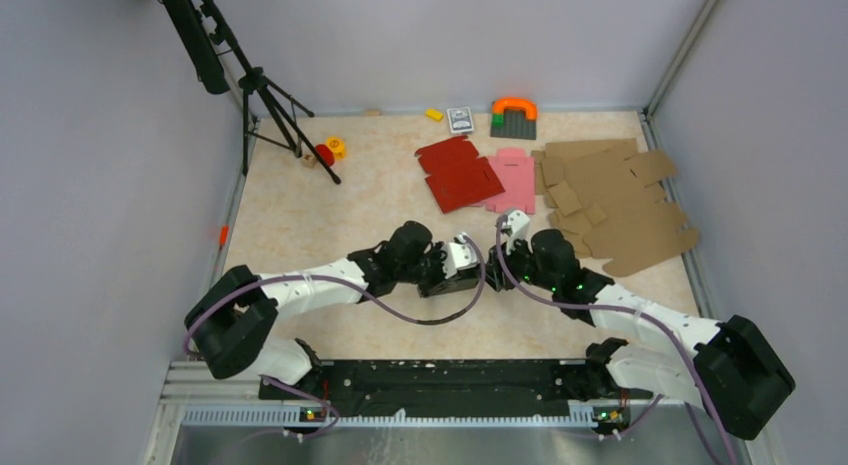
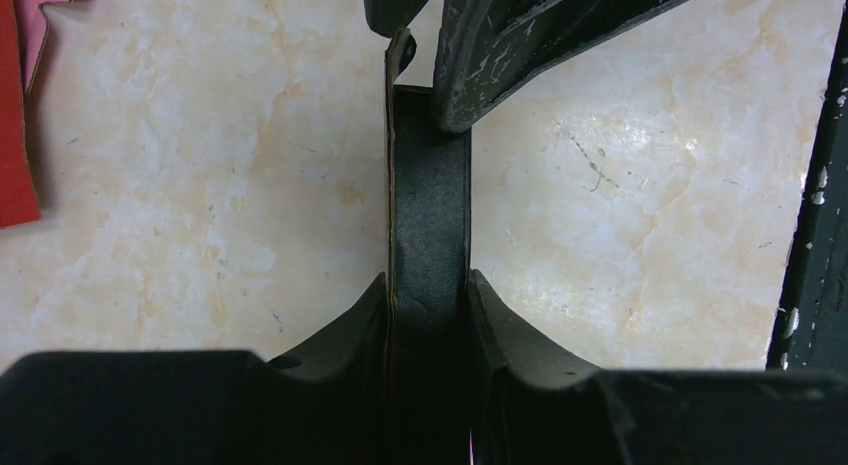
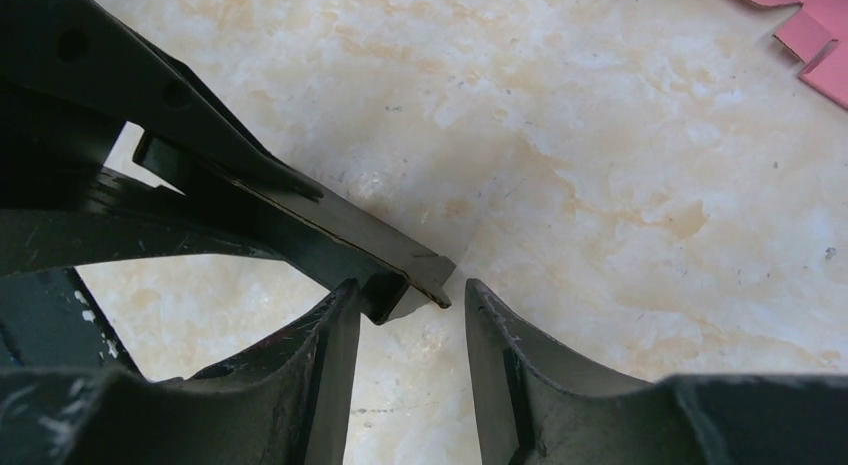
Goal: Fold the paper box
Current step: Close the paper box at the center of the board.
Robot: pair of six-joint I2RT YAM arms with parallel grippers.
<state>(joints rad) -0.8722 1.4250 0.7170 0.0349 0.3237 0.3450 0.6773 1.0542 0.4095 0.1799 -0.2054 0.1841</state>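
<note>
While left gripper (image 2: 428, 285) clamps the paper box (image 2: 430, 185) wall, right gripper (image 3: 412, 290) sits part-open round its corner, not gripping; fold prob. midway, flaps left.

Black paper box (image 2: 430, 215); red blank (image 1: 458, 172); pink blank (image 1: 515, 182); marbled beige table (image 1: 320, 215).

So the paper box (image 2: 430, 205) is in the middle of the table (image 1: 320, 215), between the left fingers (image 2: 335, 330) and right fingers (image 3: 520, 365). Two flat blanks (image 1: 460, 175) lie behind it, with a bigger pile (image 1: 610, 200) by the right edge.
</note>
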